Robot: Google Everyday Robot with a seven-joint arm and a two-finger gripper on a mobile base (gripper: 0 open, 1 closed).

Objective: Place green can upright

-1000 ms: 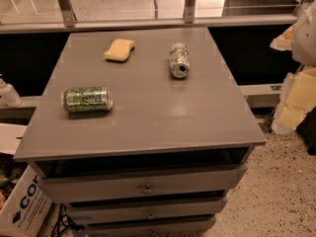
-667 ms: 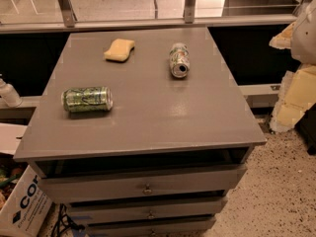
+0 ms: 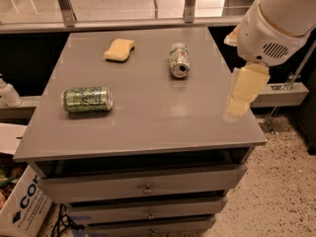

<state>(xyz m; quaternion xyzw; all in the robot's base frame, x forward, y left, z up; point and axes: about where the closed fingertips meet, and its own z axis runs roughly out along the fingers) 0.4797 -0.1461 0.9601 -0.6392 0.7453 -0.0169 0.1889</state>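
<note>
Camera view: green can point(image 3: 87, 99) lies sideways, well apart from the claw point(image 3: 242, 95) beside the table point(image 3: 148, 127), grip unreadable.

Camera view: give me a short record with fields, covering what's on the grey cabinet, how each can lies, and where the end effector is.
surface: grey cabinet top with drawers below
green can: on its side, left part of the top, not upright yet
silvery can: on its side, back of the top, right of centre
sponge: yellow, flat, back left of the silvery can
end effector: hanging by the right edge of the top, apart from both cans
</note>
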